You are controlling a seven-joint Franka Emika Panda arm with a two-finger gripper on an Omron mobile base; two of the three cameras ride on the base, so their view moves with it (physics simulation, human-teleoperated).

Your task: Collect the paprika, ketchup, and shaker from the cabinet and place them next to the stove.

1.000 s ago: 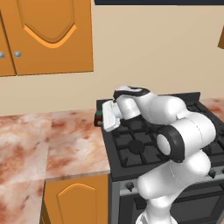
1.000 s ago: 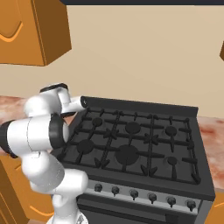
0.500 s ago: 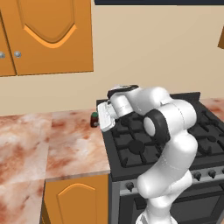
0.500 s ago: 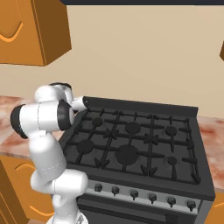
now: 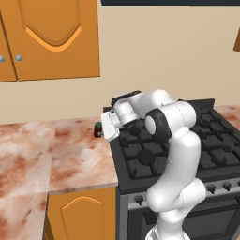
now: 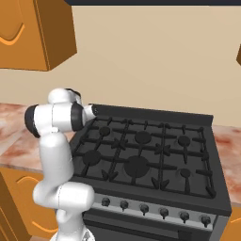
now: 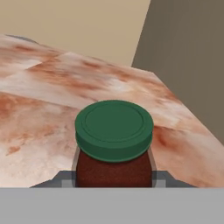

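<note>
The paprika (image 7: 113, 140), a squat dark brown jar with a green lid, sits between my fingertips in the hand view. My gripper (image 5: 100, 130) is shut on it, low over the marble counter (image 5: 61, 150) just left of the black stove (image 5: 140, 159). From the left base view only a bit of the paprika (image 5: 98, 128) peeks out past the hand. The stove (image 6: 141, 155) lies right of the arm in the right base view. The orange cabinet (image 5: 51, 37) hangs above the counter with its doors shut. Ketchup and shaker are out of view.
Counter stretches left and forward of the jar in the left base view. A beige wall (image 5: 150, 61) stands behind counter and stove. The stove's knobs (image 6: 143, 208) line its front. A cabinet corner (image 6: 33, 33) hangs at upper left in the right base view.
The arm has swung left, carrying the jar a little further left along the counter beside the stove. The grip has not changed.
</note>
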